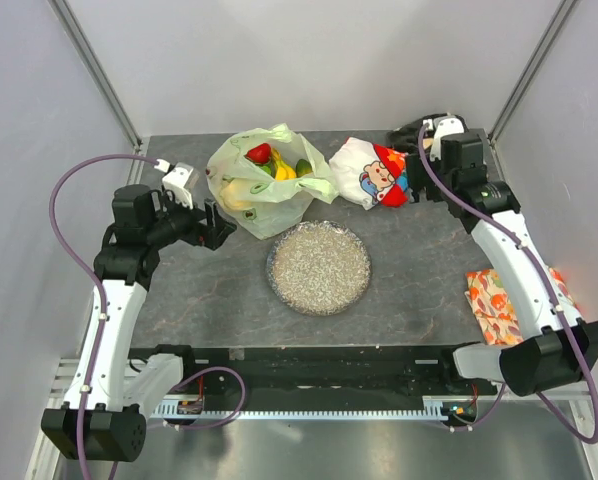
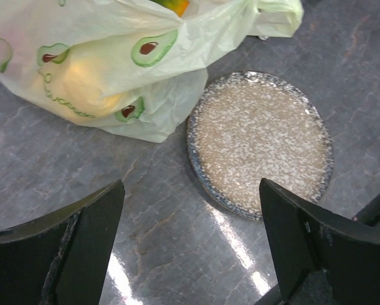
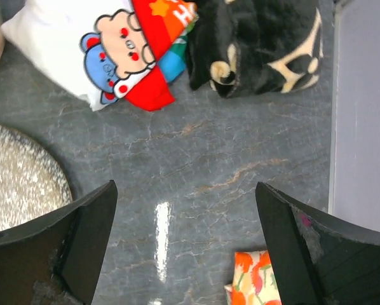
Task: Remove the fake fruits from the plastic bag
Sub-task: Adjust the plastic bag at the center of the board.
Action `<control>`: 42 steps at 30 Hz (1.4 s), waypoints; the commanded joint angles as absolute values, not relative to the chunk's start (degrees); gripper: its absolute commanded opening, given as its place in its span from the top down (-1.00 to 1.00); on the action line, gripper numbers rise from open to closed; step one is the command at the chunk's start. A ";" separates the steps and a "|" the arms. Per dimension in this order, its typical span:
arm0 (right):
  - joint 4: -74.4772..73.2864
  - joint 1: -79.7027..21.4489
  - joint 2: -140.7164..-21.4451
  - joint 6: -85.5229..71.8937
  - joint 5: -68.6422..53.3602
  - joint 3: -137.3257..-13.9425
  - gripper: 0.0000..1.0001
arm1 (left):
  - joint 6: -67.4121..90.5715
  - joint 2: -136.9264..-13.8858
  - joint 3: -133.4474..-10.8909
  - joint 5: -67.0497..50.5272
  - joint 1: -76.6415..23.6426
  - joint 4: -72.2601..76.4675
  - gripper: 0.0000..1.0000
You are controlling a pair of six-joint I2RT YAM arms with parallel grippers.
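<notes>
The pale green plastic bag (image 1: 262, 190) lies at the back of the table, its mouth open upward. Fake fruits (image 1: 276, 166) show inside it: a red one (image 1: 260, 153), yellow and green ones. In the left wrist view the bag (image 2: 114, 38) carries avocado prints, and a yellow fruit (image 2: 88, 79) shows through its skin. My left gripper (image 1: 217, 226) (image 2: 190, 190) hovers open just left of the bag, with nothing between its fingers. My right gripper (image 1: 426, 185) (image 3: 185, 187) is open and empty at the back right, apart from the bag.
A round speckled dish (image 1: 275, 262) (image 2: 196, 171) (image 3: 25, 178) sits in front of the bag. A white cartoon-printed cloth (image 1: 369, 175) (image 3: 82, 51) and a black cloth (image 1: 411, 135) (image 3: 260, 44) lie at the back right. An orange leaf-patterned cloth (image 1: 499, 300) (image 3: 257, 279) lies at the right edge.
</notes>
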State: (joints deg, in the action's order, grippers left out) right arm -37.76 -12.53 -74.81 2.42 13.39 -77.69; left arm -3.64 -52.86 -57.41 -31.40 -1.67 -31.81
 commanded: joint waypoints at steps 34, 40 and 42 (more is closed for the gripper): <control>-21.18 -18.98 -107.40 1.49 -10.99 -105.91 -0.96 | 65.04 -98.70 -82.70 -24.27 -22.85 -15.09 -0.99; -21.18 -18.98 -109.85 3.25 -11.25 -109.14 -0.96 | 69.43 -102.21 -85.34 -15.83 -23.55 -25.66 -0.78; -20.75 -19.07 -111.35 3.43 -11.77 -111.17 -0.96 | 69.44 -103.53 -84.99 -14.16 -23.55 -26.89 -0.48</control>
